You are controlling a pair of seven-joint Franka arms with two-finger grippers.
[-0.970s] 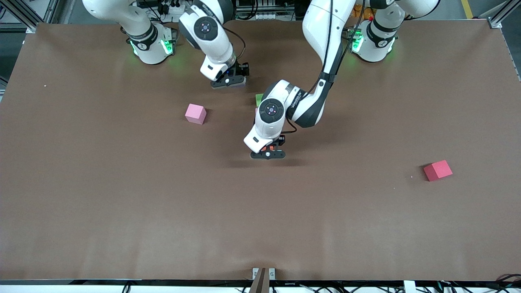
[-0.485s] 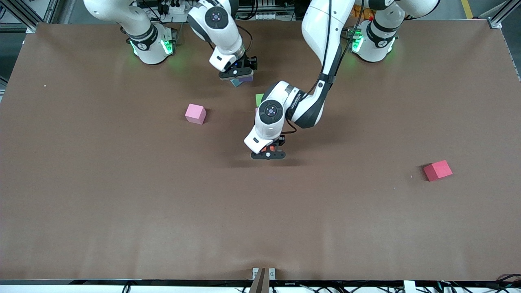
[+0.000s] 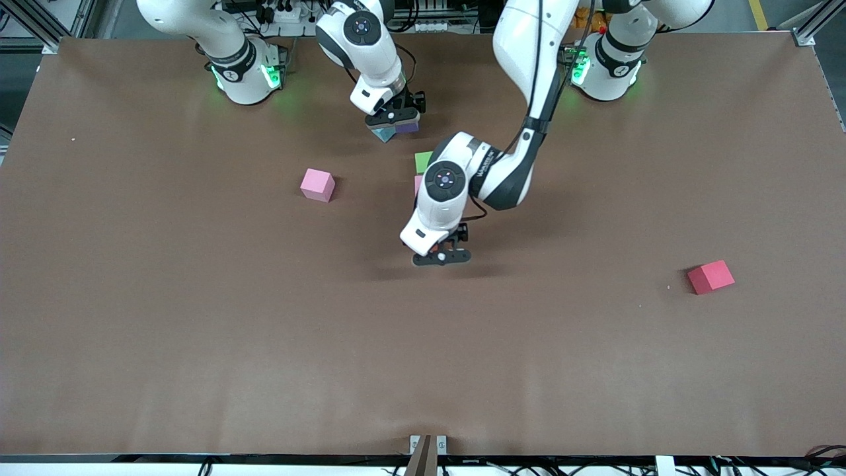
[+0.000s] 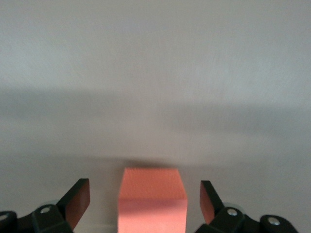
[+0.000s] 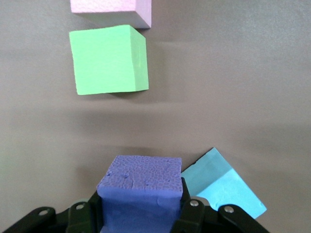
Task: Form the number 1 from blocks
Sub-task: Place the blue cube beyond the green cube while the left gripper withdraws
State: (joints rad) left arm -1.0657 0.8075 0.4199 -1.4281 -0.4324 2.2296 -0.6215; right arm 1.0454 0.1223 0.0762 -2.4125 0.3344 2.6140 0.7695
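Right wrist view shows the purple block (image 5: 140,187) pinched in the right pincer (image 5: 141,213), held up over the table (image 5: 233,73) with the green block (image 5: 108,59) straight ahead of it and a pink block (image 5: 112,7) touching or just beside the green one's other end; a light blue block (image 5: 221,187) lies askew just beside the purple one. The next placement likely turns on lining purple up with that green-pink row. The orange block (image 4: 153,199) sits on the table between the spread fingers of the left pincer (image 4: 146,204), untouched. A second pink block (image 3: 317,184) and a red block (image 3: 710,277) lie well apart.
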